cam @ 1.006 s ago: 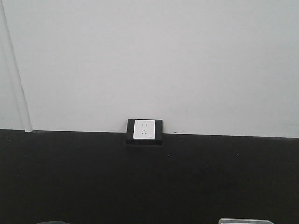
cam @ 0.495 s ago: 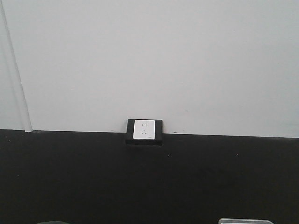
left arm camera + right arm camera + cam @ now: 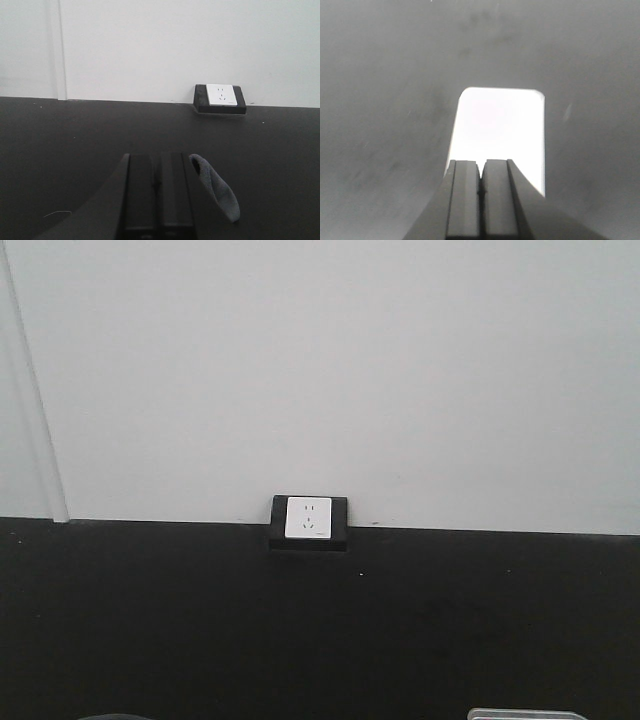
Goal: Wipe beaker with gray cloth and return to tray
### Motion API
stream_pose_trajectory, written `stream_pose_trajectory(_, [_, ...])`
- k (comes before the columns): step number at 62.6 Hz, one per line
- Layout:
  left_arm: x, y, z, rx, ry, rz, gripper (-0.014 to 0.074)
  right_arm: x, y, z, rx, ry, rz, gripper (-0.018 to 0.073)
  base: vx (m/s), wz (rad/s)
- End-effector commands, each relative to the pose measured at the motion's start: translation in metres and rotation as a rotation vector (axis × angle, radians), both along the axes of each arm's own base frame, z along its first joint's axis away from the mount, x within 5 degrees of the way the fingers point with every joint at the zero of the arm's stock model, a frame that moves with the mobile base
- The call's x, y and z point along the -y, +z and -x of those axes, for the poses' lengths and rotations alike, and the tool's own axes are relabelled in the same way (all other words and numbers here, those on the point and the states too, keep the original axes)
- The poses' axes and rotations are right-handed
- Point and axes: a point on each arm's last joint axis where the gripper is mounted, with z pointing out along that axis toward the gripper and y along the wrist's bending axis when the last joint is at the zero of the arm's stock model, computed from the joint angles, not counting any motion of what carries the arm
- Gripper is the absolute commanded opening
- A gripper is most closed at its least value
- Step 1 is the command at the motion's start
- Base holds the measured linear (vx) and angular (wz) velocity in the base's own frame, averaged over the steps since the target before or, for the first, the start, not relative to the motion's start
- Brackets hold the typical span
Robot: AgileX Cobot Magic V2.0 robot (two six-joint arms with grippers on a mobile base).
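1. No brand, label or readable writing shows in any view; the white wall socket (image 3: pixel 308 518) in its black frame bears only its pin holes.
2. In the left wrist view the left gripper (image 3: pixel 159 187) has its two dark fingers pressed together, clenched on nothing visible between them.
3. Just right of those fingers a fold of the gray cloth (image 3: pixel 217 189) stands up from the black table (image 3: pixel 60 150), its long axis running from far-left to near-right.
4. In the right wrist view the right gripper (image 3: pixel 480 192) is likewise clenched, with nothing in it.
5. Beyond it lies the tray (image 3: pixel 497 130), overexposed to white, its long axis running near to far.
6. Only the beaker's rim is seen, at the bottom left edge of the exterior view.
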Motion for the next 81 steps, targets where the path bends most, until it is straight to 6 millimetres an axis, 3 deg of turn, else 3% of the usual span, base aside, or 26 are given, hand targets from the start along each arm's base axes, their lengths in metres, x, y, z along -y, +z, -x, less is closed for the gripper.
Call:
stream_pose_trajectory(1, [0.000, -0.003, 0.000, 0.064, 0.005, 0.011, -0.0006, 0.008, 0.003, 0.007, 0.250, -0.040, 0.056, -0.0012, 0.00, 0.00])
stream_pose_trajectory(15, [0.000, -0.003, 0.000, 0.063, 0.005, 0.011, -0.0006, 0.016, -0.051, 0.045, 0.632, -0.106, 0.190, -0.0012, 0.00, 0.00])
stream_pose_trajectory(28, [0.000, -0.003, 0.000, 0.063, 0.005, 0.011, -0.0006, 0.014, -0.108, 0.059, 0.735, -0.090, 0.215, -0.0011, 0.00, 0.00])
stream_pose_trajectory(38, [0.000, -0.003, 0.000, 0.062, 0.005, 0.011, -0.0006, 0.013, -0.136, 0.056, 0.726, -0.081, 0.181, -0.0011, 0.00, 0.00])
stream_pose_trajectory(48, [0.000, -0.003, 0.000, 0.062, 0.005, 0.011, -0.0006, 0.012, -0.151, 0.053, 0.714, -0.076, 0.158, -0.0011, 0.00, 0.00])
stream_pose_trajectory(81, [0.000, -0.003, 0.000, 0.062, 0.005, 0.010, -0.0006, 0.012, -0.151, 0.053, 0.707, -0.080, 0.147, -0.0011, 0.00, 0.00])
